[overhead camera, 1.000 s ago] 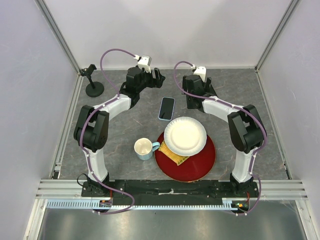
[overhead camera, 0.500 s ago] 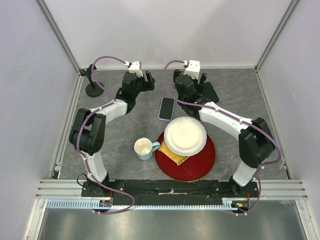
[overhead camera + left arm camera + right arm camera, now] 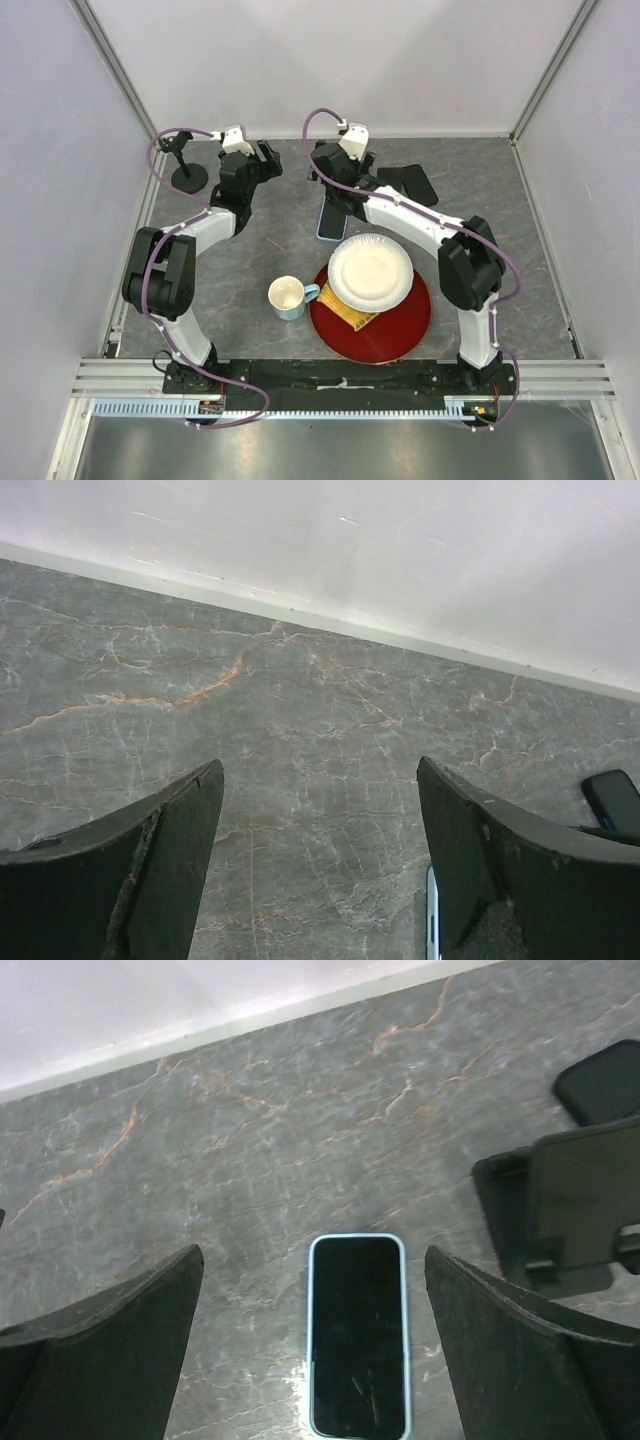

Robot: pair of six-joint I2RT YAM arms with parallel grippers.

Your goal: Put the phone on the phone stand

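The phone (image 3: 359, 1336), dark-screened in a light blue case, lies flat on the grey marble table. In the right wrist view it lies just ahead of my open, empty right gripper (image 3: 313, 1253), in line with the gap between its fingers. From above, my right gripper (image 3: 325, 190) hovers over the phone (image 3: 327, 232) and hides its far half. A black stand with a round base (image 3: 186, 168) stands at the far left corner. My left gripper (image 3: 268, 158) is open and empty between that stand and the phone. In its wrist view the left gripper (image 3: 320, 768) shows bare table between its fingers.
A black folding holder (image 3: 405, 182) lies right of the phone, also in the right wrist view (image 3: 555, 1210). A white paper plate (image 3: 370, 270) sits on a red plate (image 3: 400, 325) with a yellow item beneath. A light blue cup (image 3: 288, 297) stands left of them. Enclosure walls are close behind.
My right arm has swung left from over the black folding holder to above the phone. My left arm has moved left, toward the far left stand. The phone has not moved.
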